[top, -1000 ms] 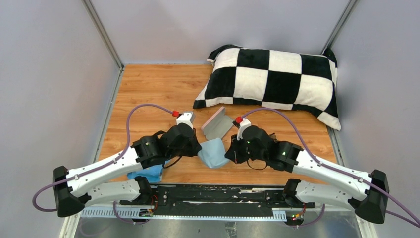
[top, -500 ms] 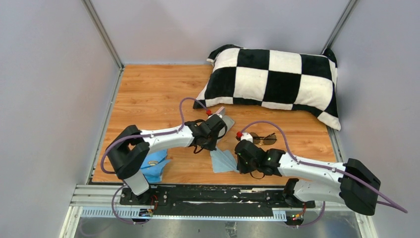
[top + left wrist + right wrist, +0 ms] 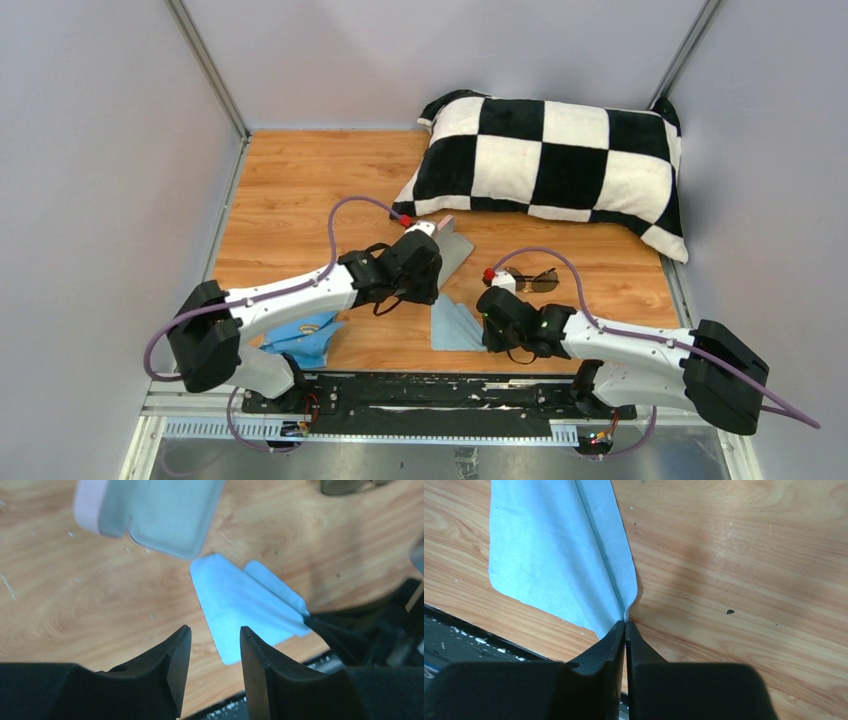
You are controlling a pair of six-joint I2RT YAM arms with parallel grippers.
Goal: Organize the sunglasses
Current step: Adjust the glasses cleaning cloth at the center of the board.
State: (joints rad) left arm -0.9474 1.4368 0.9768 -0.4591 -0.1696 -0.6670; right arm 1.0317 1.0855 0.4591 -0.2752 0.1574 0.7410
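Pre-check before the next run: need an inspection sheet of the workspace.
Surface: wooden table, small white specks.
Job's things: sunglasses lie on the table, right of the case, neither tool touching them.
Clutter: pink case open, nothing seen inside; cloth spread in front of it; second cloth crumpled by the left arm's base; checkered pillow back right.
Grippers: left tool open, holding nothing; right tool shut on the cloth's corner.
Cables: purple cable loops along each arm, no snag seen.
Surroundings: grey walls; black rail at the near edge.
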